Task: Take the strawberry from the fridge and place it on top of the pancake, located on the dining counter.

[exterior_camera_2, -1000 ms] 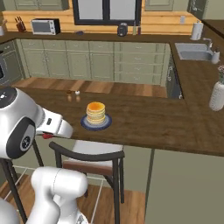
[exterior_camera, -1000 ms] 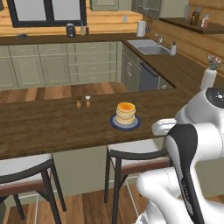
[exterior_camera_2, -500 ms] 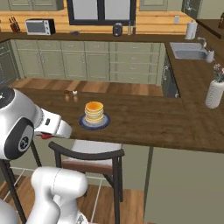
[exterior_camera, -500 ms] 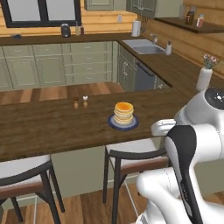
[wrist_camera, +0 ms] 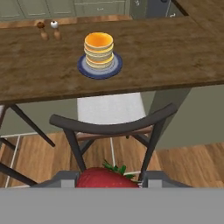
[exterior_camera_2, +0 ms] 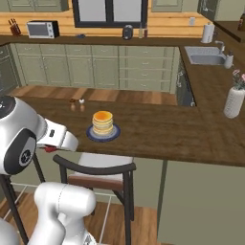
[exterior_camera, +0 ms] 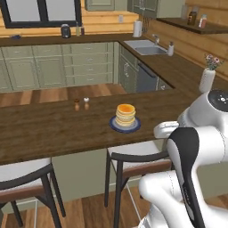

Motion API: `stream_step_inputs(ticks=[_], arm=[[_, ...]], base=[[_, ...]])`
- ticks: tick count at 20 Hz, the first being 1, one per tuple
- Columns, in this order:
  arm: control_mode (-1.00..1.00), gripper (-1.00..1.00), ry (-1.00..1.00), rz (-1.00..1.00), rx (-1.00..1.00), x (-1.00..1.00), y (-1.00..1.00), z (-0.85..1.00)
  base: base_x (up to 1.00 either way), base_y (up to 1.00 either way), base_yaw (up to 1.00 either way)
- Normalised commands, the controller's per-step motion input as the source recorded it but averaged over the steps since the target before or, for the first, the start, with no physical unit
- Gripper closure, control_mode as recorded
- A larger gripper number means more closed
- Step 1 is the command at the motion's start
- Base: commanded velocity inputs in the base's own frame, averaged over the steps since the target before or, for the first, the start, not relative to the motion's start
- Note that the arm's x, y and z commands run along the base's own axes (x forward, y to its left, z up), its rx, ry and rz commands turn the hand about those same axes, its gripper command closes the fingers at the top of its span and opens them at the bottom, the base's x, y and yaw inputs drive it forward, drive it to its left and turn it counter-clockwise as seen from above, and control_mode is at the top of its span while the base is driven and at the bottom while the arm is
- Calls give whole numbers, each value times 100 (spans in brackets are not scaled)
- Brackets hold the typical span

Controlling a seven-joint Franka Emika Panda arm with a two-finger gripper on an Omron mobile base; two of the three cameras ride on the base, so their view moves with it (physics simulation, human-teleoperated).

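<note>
Above the stool point(wrist_camera: 114, 127): strawberry point(wrist_camera: 107, 178) carried.
Jaws closed on the berry, short of the surface point(wrist_camera: 175, 52) bearing the pancake point(wrist_camera: 99, 48).

You'll find the strawberry point(wrist_camera: 107, 178) glossy and finely pitted, red with green leafy sepals, seated between the matt grey fingers point(wrist_camera: 65, 178). Beyond the fingers, the stool point(wrist_camera: 114, 127) has a smooth dark frame that looks like painted metal or plastic, and a white seat with a woven, cloth-like weave. Farther out, the tabletop point(wrist_camera: 175, 57) is dark brown wood, grain running lengthwise, with a low sheen. The pancake point(wrist_camera: 99, 49) stack looks soft and matt, golden on top, on a dull blue-grey plate point(wrist_camera: 114, 68) that reads as glazed ceramic.
</note>
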Motion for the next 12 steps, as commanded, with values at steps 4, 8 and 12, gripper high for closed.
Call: stream_step_inputs(ticks=[4, 8, 12], arm=[[-100, 100, -1, 12, -1, 59, 0, 35], [-100, 100, 0, 12, -1, 100, 3, 39], [-100, 100, 0, 2, 0, 100, 20, 17]], base=[[14, 1, 3], [0, 0, 0], [0, 0, 0]])
